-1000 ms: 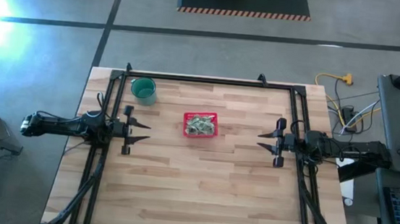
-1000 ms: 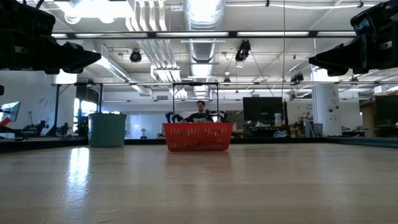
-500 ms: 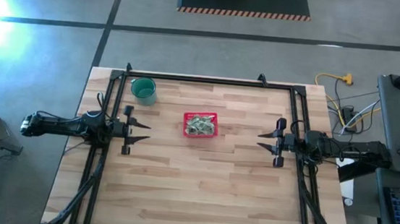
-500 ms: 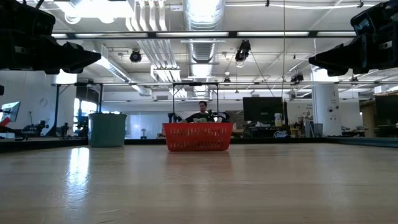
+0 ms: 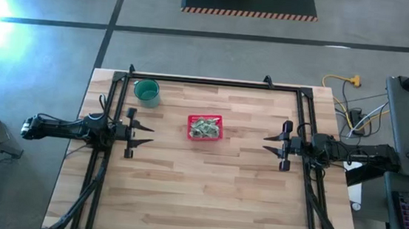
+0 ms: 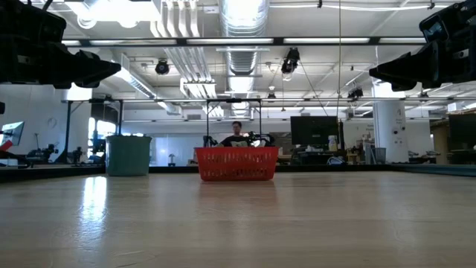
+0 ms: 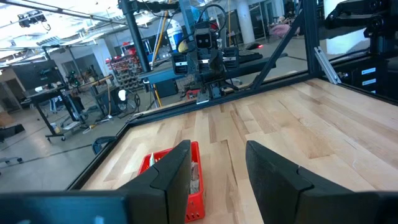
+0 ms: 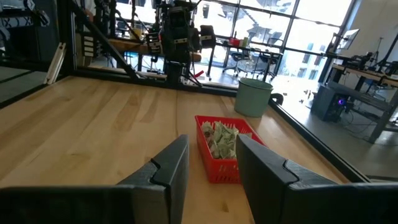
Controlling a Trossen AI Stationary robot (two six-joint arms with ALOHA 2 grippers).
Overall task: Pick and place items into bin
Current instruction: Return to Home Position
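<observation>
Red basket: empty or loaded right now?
Loaded. The red basket holds a heap of pale green-and-white packets, visible in the high and right wrist views.

Wood table (image 5: pixel 205 196) w/ red basket (image 5: pixel 206 117) midway btwn left gripper (image 5: pixel 145 134) & right gripper (image 5: pixel 266 144); teal cup (image 5: pixel 146 92) nearer left.

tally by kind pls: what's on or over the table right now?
Red basket: 1
Teal cup: 1
Grippers: 2 (left gripper, right gripper, jaws open)
Packets: one heap in the basket, uncountable
Total: 4, plus the heap
</observation>
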